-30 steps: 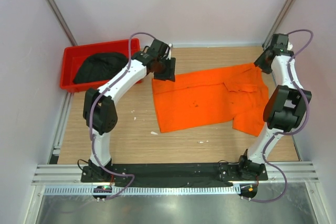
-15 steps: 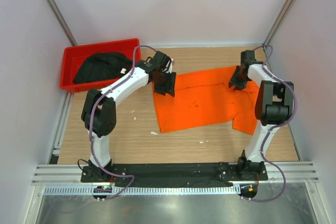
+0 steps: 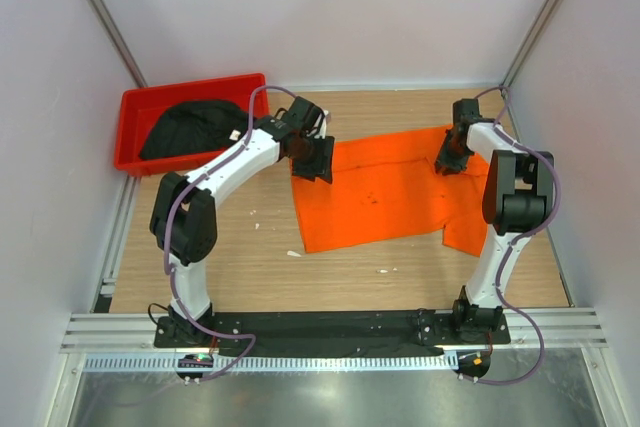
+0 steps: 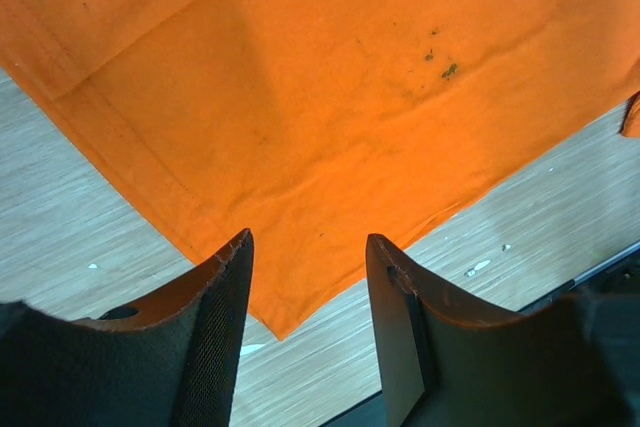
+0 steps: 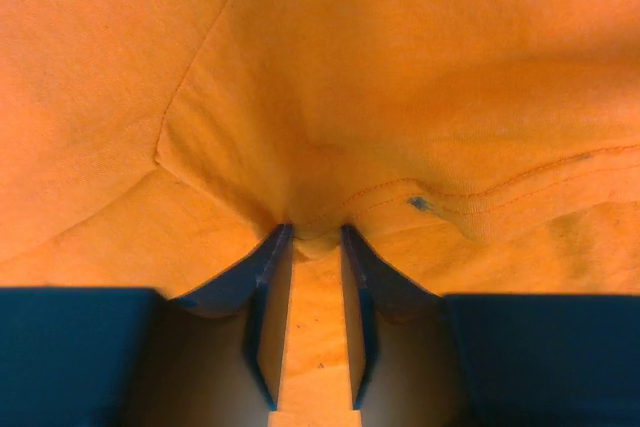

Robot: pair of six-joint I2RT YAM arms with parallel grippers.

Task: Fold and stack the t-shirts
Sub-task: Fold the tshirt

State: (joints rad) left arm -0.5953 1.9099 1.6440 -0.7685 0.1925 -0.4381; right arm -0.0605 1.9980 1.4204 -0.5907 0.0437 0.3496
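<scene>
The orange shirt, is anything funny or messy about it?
Yes. The bright orange cloth t-shirt has small dark specks near its middle, like stains, and white crumbs dot the wooden table beside it.

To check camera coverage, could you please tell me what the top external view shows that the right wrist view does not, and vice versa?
Only the top external view shows the red bin holding the black t-shirt, the wooden table, and the left gripper open above the left corner of the orange t-shirt.

Only the right wrist view shows a puckered fold pinched between the fingers, a stitched seam and a small dark mark.

Both show the orange t-shirt and the right gripper.
</scene>
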